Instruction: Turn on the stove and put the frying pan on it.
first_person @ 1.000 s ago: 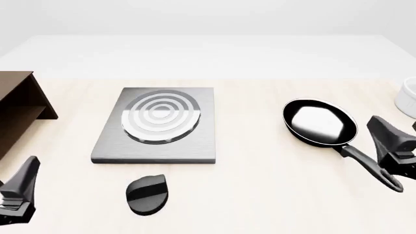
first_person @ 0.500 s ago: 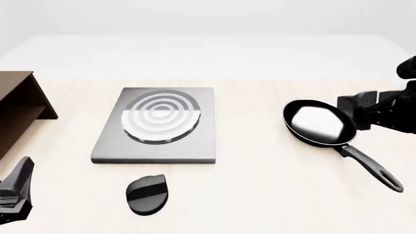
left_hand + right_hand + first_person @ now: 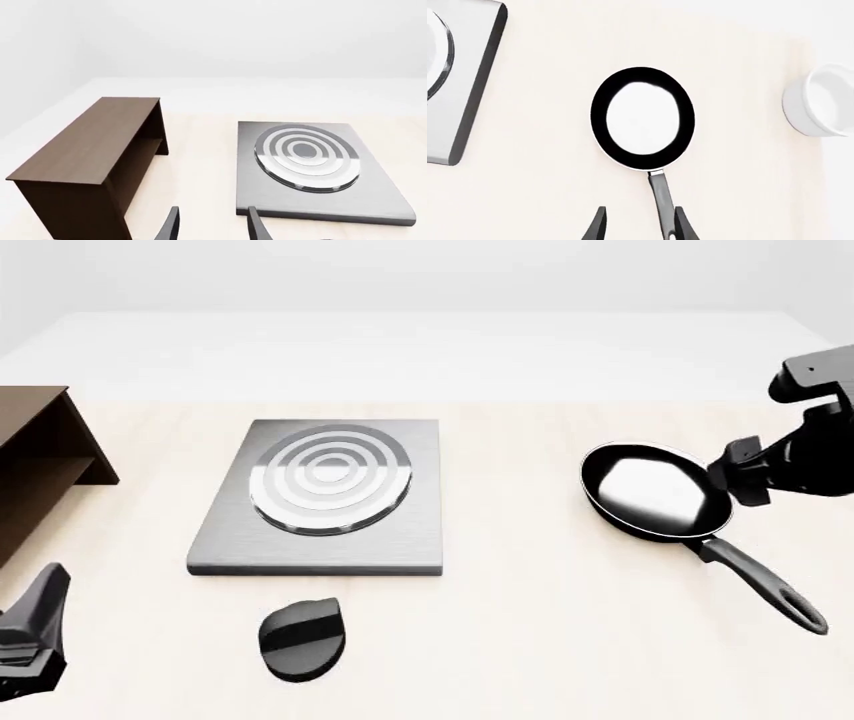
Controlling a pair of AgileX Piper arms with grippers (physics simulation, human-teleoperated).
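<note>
The stove is a grey slab with silver rings, left of centre on the table; it also shows in the left wrist view. Its black oval knob lies on the table in front of it. The frying pan rests on the table at the right, handle pointing toward the near right. My right gripper hovers open above the handle, not touching it; its arm is beside the pan. My left gripper is open at the near left corner, with nothing between its fingertips.
A brown wooden shelf stands at the table's left edge, left of the stove, and shows in the left wrist view. A white bowl sits to the right of the pan.
My right arm lifted from beside the handle's loop end and swung up and away to the pan's far right side. The left gripper sank slightly. Pan, stove and knob have not moved.
</note>
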